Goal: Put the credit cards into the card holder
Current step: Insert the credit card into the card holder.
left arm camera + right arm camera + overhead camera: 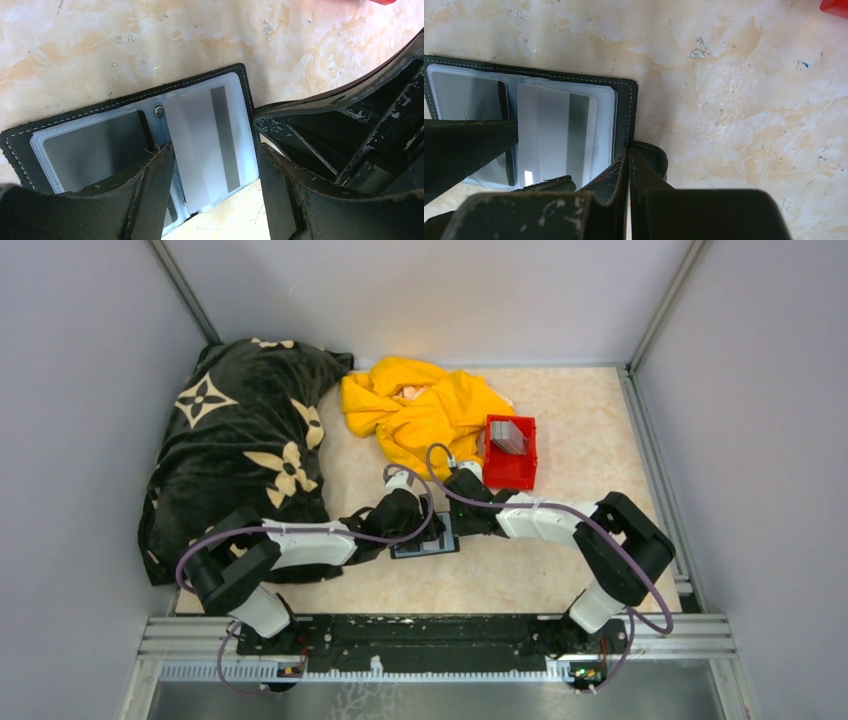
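The black card holder lies open and flat on the table between my two grippers, clear sleeves facing up. A grey credit card with a dark stripe sits in its right sleeve. My left gripper hangs open just above that card, one finger on each side. The right gripper is shut, its tips down at the holder's right edge beside the snap tab. More grey credit cards lie in the red bin.
A red plastic bin stands just behind the right gripper. A yellow cloth is bunched at the back centre, and a black blanket with pale flowers covers the left side. Grey walls close in the table.
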`<action>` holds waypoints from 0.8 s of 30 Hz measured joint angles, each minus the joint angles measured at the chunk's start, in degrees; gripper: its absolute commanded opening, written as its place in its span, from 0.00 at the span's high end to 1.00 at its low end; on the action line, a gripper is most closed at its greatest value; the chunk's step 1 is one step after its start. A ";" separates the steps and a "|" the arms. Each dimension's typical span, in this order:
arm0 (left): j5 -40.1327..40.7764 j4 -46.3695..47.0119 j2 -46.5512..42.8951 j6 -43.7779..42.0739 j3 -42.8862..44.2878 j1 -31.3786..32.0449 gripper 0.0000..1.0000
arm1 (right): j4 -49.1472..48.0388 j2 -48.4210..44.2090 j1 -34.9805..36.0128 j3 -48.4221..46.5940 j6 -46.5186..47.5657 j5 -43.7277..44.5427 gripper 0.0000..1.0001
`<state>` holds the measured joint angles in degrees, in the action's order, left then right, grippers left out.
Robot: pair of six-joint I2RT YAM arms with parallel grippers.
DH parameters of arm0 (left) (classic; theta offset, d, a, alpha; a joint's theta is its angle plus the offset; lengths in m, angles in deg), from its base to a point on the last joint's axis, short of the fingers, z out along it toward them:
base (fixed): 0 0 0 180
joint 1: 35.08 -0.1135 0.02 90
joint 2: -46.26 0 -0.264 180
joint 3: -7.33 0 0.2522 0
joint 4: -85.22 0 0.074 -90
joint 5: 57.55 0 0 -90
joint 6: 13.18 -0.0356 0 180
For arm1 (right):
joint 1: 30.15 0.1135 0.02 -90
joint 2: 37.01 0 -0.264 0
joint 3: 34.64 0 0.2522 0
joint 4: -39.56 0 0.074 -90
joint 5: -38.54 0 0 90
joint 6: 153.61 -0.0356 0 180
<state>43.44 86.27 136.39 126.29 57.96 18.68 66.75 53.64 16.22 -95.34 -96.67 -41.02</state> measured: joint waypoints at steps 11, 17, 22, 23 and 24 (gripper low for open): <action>-0.42 -0.17 0.07 1.97 0.09 3.61 0.33 | 0.00 0.00 0.00 0.00 0.02 -0.02 1.00; 0.07 -1.60 0.22 2.19 0.92 4.39 0.32 | -0.04 0.00 0.00 0.00 0.02 -0.02 1.00; 0.39 -2.49 0.28 2.23 1.42 4.46 0.31 | -0.02 0.00 0.00 0.00 0.02 0.00 1.00; 0.57 -2.95 0.28 2.23 1.66 4.52 0.31 | -0.02 0.00 0.00 0.00 0.02 0.00 1.00; 0.81 -3.63 0.28 2.23 1.92 4.66 0.31 | -0.02 0.00 0.00 0.00 0.02 0.00 1.00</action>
<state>44.25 82.64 136.67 128.52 59.88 23.33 66.73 53.64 16.22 -95.34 -96.65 -41.02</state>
